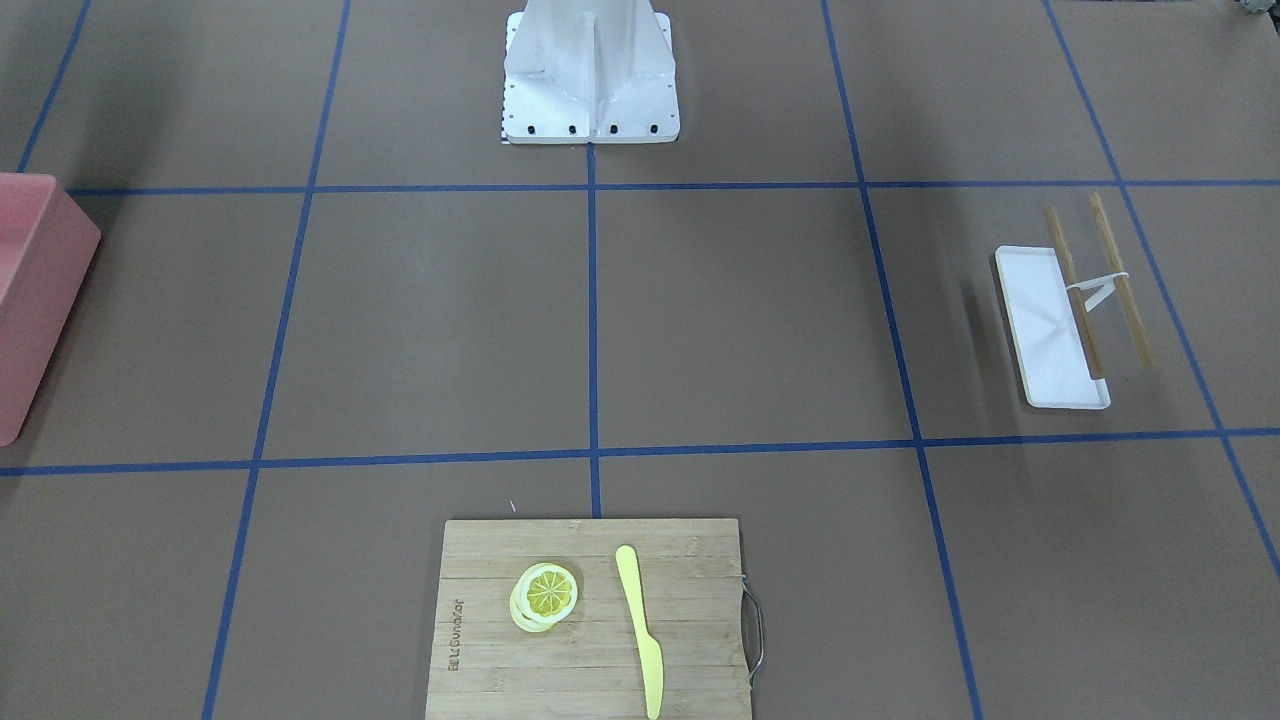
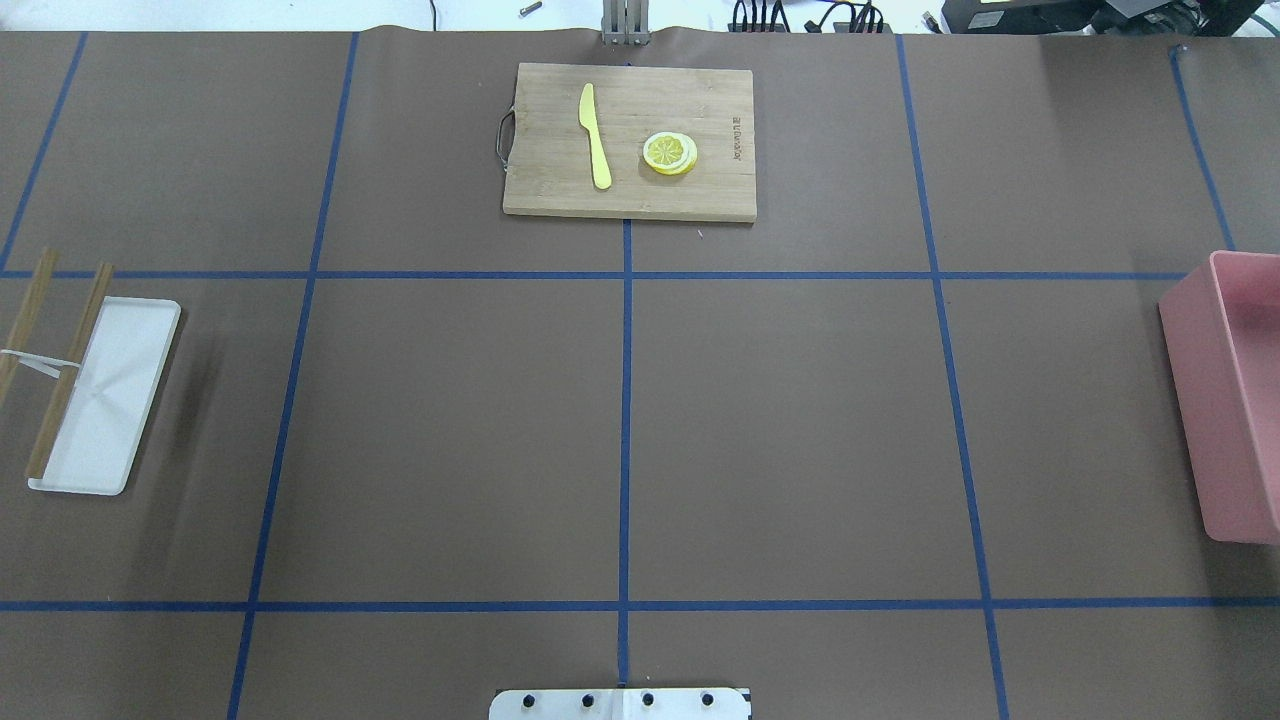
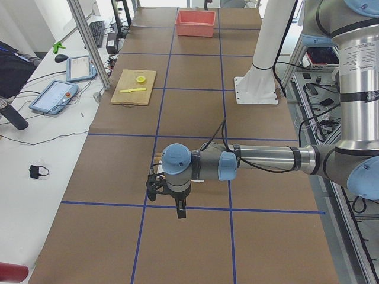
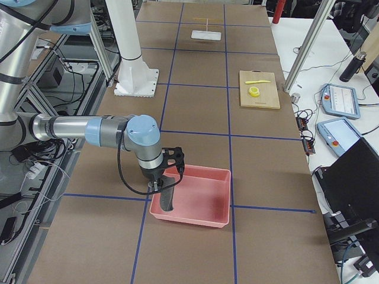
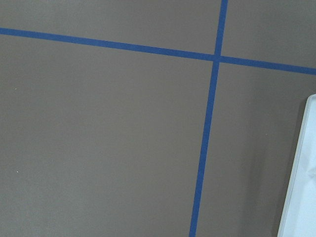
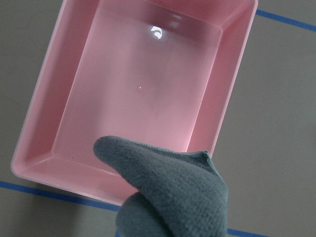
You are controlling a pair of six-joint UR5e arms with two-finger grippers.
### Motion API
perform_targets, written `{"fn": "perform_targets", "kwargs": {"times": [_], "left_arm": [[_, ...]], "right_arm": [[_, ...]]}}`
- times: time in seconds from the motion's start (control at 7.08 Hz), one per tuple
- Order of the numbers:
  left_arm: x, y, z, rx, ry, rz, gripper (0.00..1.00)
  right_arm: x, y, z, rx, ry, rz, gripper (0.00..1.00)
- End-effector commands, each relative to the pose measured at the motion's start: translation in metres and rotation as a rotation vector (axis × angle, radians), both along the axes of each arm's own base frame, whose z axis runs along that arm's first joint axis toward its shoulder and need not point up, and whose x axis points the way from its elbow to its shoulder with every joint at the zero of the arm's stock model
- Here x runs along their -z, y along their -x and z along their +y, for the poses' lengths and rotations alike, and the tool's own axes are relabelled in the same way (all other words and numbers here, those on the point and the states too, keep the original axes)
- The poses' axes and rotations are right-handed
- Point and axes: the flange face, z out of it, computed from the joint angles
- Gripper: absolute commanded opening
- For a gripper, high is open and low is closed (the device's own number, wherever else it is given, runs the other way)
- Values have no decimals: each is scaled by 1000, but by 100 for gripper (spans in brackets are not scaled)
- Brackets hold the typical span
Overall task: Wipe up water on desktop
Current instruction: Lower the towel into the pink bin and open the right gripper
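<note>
The desktop [image 2: 780, 430] centre is open; cutting board [image 2: 700, 195], white tray [image 2: 105, 400], pink bin [image 2: 1225, 400] at edges.

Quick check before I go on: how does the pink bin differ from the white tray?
The pink bin is deep with tall walls; the white tray is shallow and flat. The bin sits at the robot's right end of the desktop, the tray at its left. The bin is empty, a grey cloth hanging by its rim; a wooden stick lies along the tray's edge. Both are rectangular.
</note>
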Motion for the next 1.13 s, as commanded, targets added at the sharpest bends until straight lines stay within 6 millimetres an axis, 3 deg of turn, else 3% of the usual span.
{"fn": "perform_targets", "kwargs": {"times": [0.0, 0.28, 0.56, 0.99], "left_arm": [[-1, -1, 1, -1, 2, 2, 98], [-2, -1, 4, -1, 5, 3, 98], [0, -1, 4, -1, 2, 3, 98], [0, -1, 7, -1, 2, 3, 98]], "right_arm": [[5, 7, -2, -63, 20, -27, 0], [9, 25, -12, -78, 49, -29, 0], [16, 58, -28, -122, 57, -37, 0], [0, 78, -30, -62, 82, -29, 0]]}}
